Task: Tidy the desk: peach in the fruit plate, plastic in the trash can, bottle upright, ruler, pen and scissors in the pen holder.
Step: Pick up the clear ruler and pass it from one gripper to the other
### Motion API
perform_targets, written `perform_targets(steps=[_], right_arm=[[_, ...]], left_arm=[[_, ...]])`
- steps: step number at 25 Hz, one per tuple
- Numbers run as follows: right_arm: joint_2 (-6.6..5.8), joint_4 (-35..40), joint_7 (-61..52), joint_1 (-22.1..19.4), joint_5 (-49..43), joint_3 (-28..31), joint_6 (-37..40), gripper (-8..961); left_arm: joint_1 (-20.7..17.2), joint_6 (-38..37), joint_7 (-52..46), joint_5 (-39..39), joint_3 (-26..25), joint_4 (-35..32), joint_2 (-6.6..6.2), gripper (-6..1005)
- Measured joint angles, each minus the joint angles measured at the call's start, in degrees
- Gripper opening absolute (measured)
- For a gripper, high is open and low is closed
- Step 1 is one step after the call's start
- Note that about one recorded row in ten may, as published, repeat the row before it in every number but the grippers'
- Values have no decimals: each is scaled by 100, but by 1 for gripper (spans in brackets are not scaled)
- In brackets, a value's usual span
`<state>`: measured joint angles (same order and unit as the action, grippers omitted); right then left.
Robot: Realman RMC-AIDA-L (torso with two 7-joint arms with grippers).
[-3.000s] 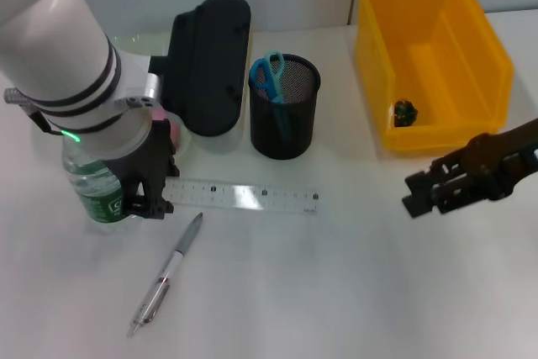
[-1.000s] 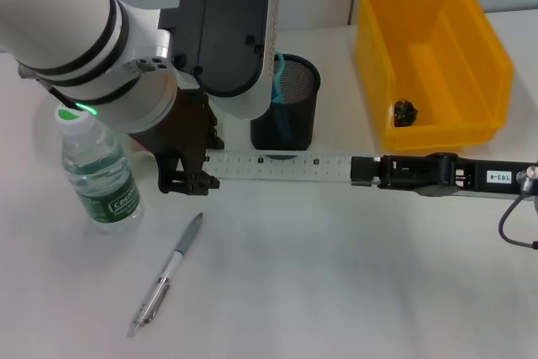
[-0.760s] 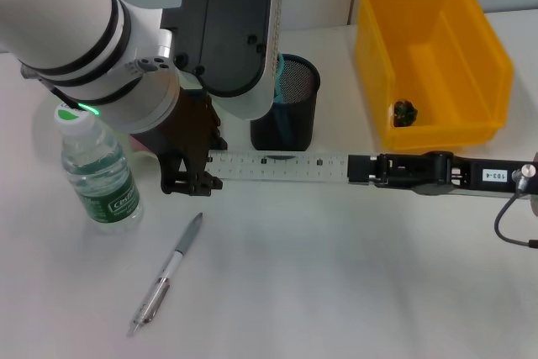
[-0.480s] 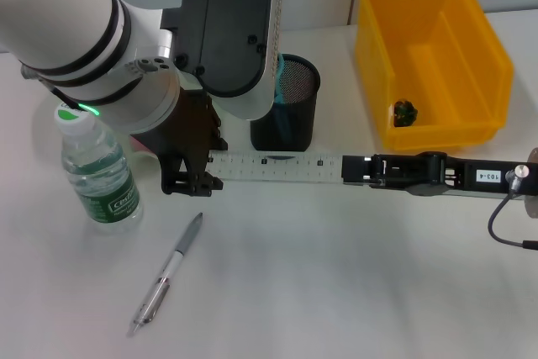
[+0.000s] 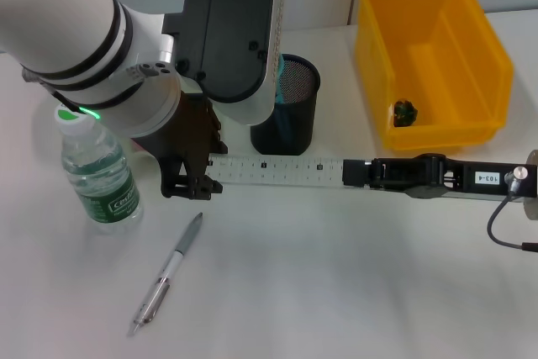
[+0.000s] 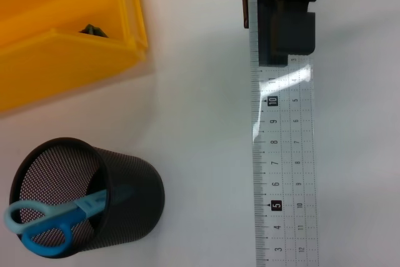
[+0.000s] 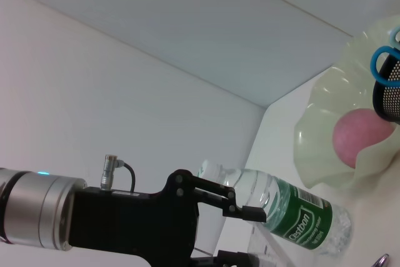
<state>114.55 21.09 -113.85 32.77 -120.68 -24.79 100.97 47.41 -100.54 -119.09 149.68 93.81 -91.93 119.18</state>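
The right gripper (image 5: 357,172) is closing on one end of the ruler (image 5: 277,169), which is lying near the worktop's middle before the pen holder (image 5: 290,119); it should tilt the ruler upright before lowering it beside the scissors (image 6: 53,222).

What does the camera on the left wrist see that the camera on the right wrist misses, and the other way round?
Only the left wrist view shows the right gripper at the clear ruler's far end, and the yellow bin with a small dark item inside. Only the right wrist view shows the upright bottle, the peach lying in the pale fruit plate, and the left gripper near the bottle. Both show the mesh pen holder with the blue scissors in it, though the right wrist view catches only its edge.
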Motion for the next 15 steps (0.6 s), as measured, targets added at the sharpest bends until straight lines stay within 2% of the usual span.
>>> perform_targets(steps=[2,5,15], right_arm=[[0,0,-5,-8,0,0,1,476],[-1,0,-7,-11,0,0,1,307],[13,0,-15,10,3,0,1,196]], left_arm=[[-4,0,0,0,3,0,0,403],[-7,0,0,0,4,0,0,403],[-13,6,0,0,8,-9,-1,404]])
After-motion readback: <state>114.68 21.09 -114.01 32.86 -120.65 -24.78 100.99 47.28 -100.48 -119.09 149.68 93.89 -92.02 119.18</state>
